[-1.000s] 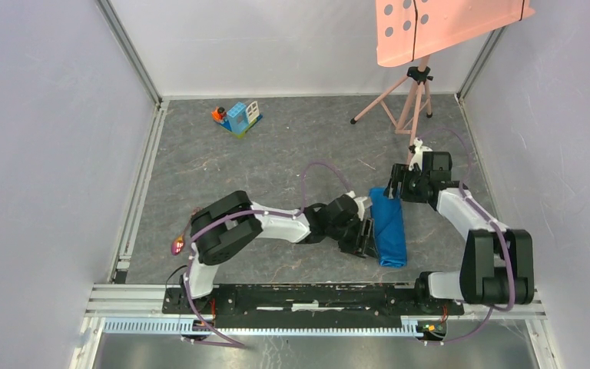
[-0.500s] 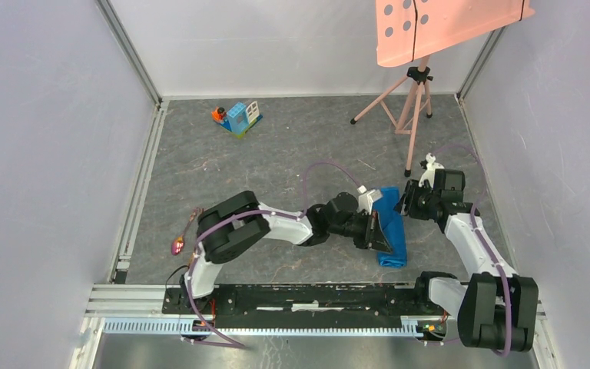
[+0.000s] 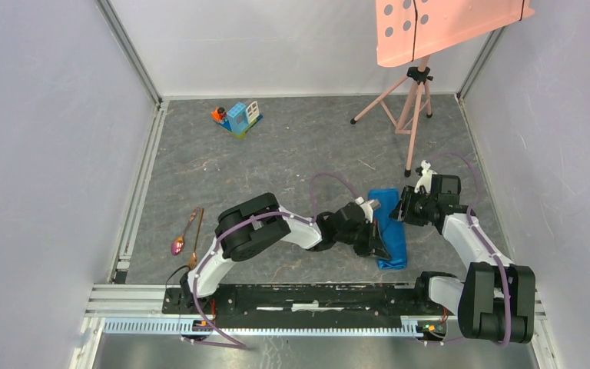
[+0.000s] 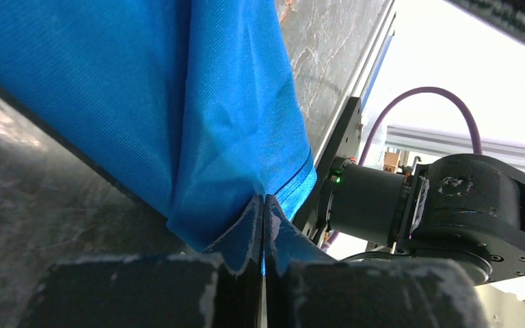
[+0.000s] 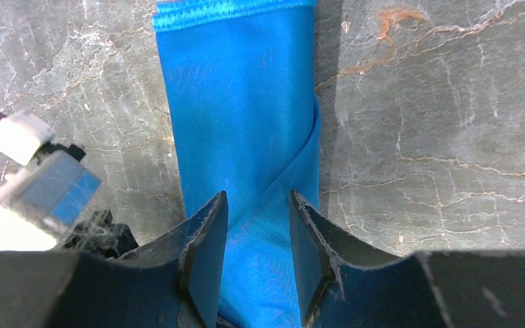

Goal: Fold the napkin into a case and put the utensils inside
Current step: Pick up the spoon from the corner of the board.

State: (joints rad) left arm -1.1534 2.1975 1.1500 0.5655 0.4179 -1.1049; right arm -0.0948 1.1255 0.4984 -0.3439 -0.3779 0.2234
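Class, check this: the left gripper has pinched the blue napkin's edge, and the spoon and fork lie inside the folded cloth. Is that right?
One part is wrong. The left gripper does pinch the napkin, but the spoon and fork lie on the bare table far to its left, outside the cloth, as the top external view shows.

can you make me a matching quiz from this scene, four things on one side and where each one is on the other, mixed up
Things
1. napkin
2. spoon and fork
3. toy house
4. tripod

Places
a. stands at the far right
b. pinched in the shut left tool
c. lies at the near left, apart from the cloth
d. sits at the far left

Pairs: 1-b, 2-c, 3-d, 4-a
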